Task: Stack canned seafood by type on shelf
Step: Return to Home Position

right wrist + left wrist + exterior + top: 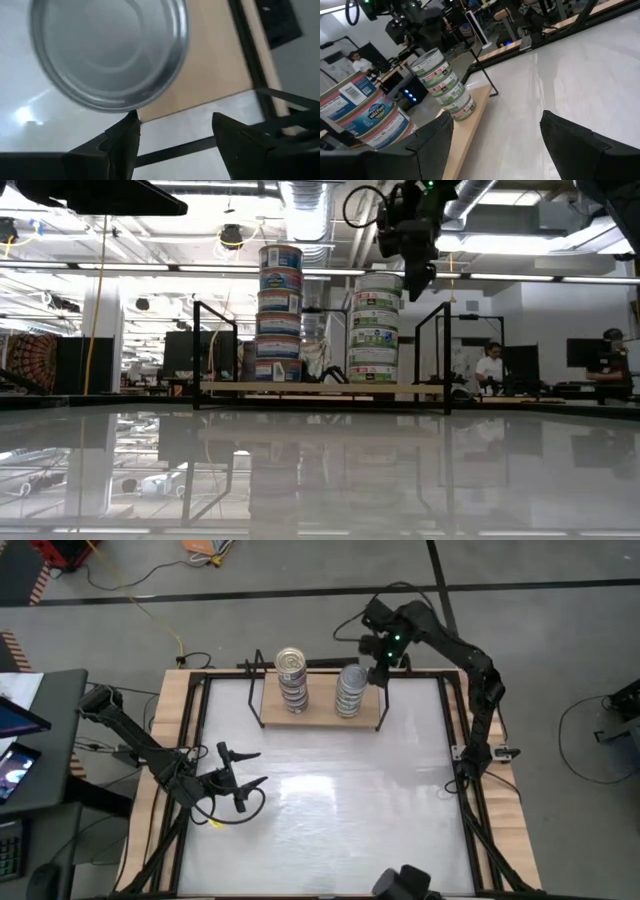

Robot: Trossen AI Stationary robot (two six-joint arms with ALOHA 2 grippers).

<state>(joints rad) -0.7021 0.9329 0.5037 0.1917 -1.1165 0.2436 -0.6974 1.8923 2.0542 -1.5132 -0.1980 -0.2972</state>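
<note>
While the right end effector hangs spread and empty beside the green stack, a sideways swing could topple it off the shelf; the left end effector waits spread.

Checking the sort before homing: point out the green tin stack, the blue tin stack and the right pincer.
green tin stack (376, 330): low view, middle tin's label.
blue tin stack (280, 315): low view, middle tin's label.
right pincer (175, 122): right wrist view, midway between its fingertips.

Right pincer hangs high, parted; left pincer low, spread wide.
</note>
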